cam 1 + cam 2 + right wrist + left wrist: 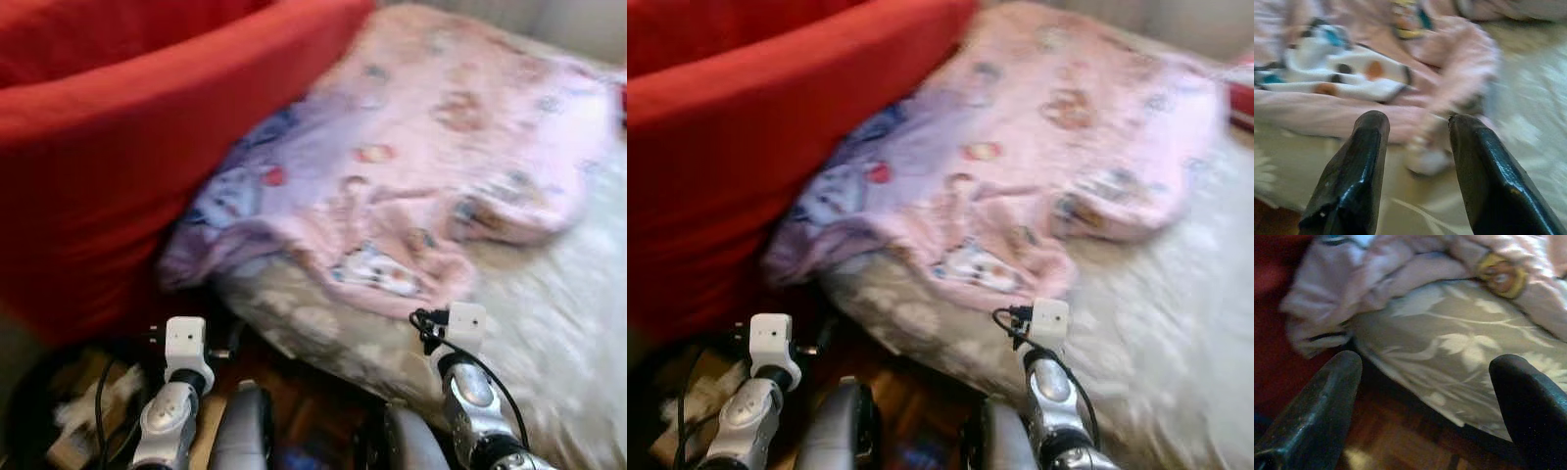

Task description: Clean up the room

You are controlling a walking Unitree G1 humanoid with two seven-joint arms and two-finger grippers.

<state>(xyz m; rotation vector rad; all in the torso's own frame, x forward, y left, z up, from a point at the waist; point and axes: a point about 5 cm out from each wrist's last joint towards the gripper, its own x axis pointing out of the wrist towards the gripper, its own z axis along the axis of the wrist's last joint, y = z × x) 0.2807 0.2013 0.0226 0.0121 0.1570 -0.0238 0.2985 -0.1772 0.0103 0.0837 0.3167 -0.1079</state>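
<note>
- pink blanket (pixel 441 166) with cartoon prints lies rumpled across a bed, its near edge bunched and hanging over the bed's corner, its left side pressed against a red armchair (pixel 118 127).
- the bedcover (pixel 549 333) under the blanket is pale with a white leaf pattern; its edge drops down to a brown wooden floor (pixel 1400 440).
- left gripper (pixel 1425 396) is low by the bed's corner, beside the armchair; its two black fingers (pixel 1317 406) stand wide apart with nothing between them, pointing at the leafy bedcover and the blanket's fold above it.
- right gripper (pixel 1418 156) is over the bed's edge, pointing at the bunched blanket hem; its fingers (pixel 1352 181) are parted and hold nothing, though the blurred frame does not show whether the tips touch the fabric.
- both silver forearms, the left arm (pixel 171 411) and the right arm (pixel 470 392), reach forward from the bottom of the head views.
- a dark round basket (pixel 39 411) with pale scraps inside sits on the floor at the robot's left, below the armchair.
</note>
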